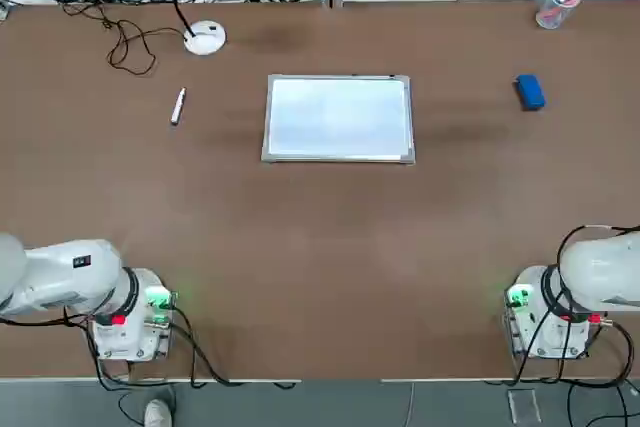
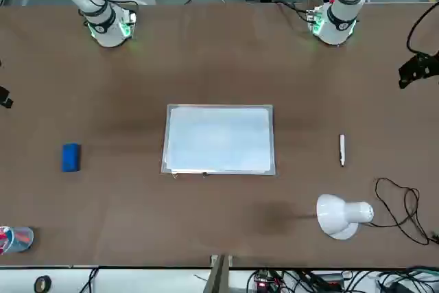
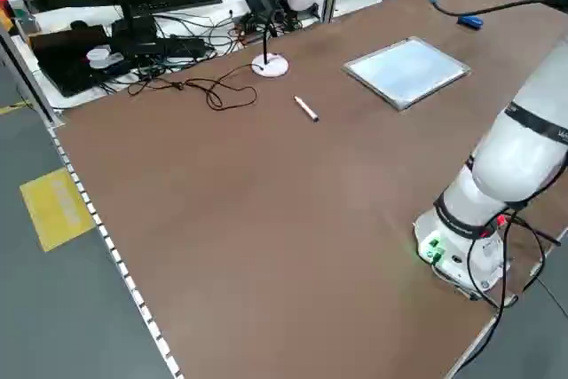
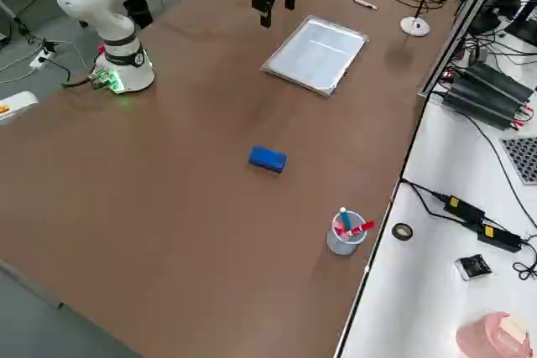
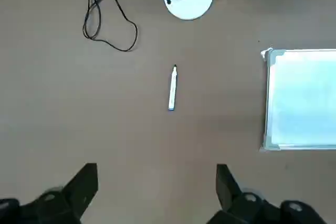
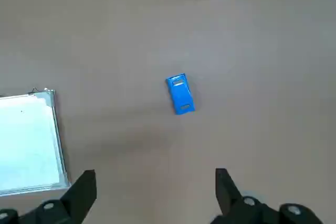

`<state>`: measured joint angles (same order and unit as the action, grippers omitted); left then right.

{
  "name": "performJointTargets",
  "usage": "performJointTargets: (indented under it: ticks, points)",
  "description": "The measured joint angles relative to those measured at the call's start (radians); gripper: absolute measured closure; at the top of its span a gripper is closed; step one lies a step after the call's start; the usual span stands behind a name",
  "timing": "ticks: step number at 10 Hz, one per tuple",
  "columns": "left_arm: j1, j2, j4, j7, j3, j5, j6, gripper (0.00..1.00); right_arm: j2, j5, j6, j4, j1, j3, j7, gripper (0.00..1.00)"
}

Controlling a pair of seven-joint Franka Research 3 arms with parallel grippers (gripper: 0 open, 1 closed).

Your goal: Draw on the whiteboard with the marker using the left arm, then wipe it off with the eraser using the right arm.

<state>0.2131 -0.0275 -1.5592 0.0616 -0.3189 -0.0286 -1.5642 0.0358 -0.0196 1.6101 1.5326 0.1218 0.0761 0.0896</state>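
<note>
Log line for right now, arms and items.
left gripper: open, empty | right gripper: open, empty | marker, eraser: on table | whiteboard: between them

The desk [image 1: 340, 277] is big, flat and brown. The whiteboard [image 1: 339, 118] lies flat on it, with a thin silver edge. The marker [image 1: 178, 107] lies on the robot's left side of the board, near the white lamp [image 1: 205, 38] and its curly black cord [image 1: 126, 47]. The blue eraser [image 1: 530, 92] sits on the other side. A see-through cup [image 1: 558, 9] with red things in it stands near the far edge.
</note>
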Motion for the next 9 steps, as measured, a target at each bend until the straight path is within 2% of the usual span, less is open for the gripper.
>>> performJointTargets:
  ticks: [6,9]
  points:
    - [0.003,0.009,0.002,-0.001,0.003,0.0,0.002,0.0,0.0,0.0,-0.001,0.002,0.0,0.0,0.001,0.0]
    - [0.017,0.071,-0.029,-0.001,0.006,-0.003,-0.053,0.0,0.0,0.0,-0.001,0.01,0.0,0.0,0.002,0.0]
